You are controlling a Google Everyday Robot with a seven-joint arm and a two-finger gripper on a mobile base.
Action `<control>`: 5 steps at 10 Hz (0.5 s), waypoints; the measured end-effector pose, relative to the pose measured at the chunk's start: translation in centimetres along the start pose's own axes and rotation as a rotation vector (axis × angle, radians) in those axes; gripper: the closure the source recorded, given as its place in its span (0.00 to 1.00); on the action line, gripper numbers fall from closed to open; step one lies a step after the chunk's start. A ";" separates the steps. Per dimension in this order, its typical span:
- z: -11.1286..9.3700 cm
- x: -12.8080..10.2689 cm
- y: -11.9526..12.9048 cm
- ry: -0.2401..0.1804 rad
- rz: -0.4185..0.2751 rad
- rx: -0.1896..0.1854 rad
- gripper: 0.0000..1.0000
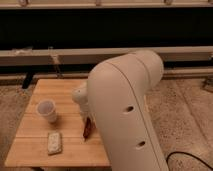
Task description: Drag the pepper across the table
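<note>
The pepper (88, 129) lies on the table (35, 150), near the middle from left to right and toward the near edge, its length running near to far with a slight tilt. Bare planks stretch left of it to the white cup (46, 110) and the small pale packet (54, 142) (which sits close to the near edge). The gripper (86, 119) is right at the pepper's far end, mostly hidden. The bulky white arm (130, 110) fills the right foreground, reaching down over the table's right side.
</note>
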 end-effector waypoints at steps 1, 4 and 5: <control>0.0 -0.1 -0.4 -0.002 0.003 0.001 1.00; -0.1 -0.5 -1.1 -0.005 0.004 0.002 1.00; -0.2 -0.7 -1.2 -0.008 0.005 0.000 1.00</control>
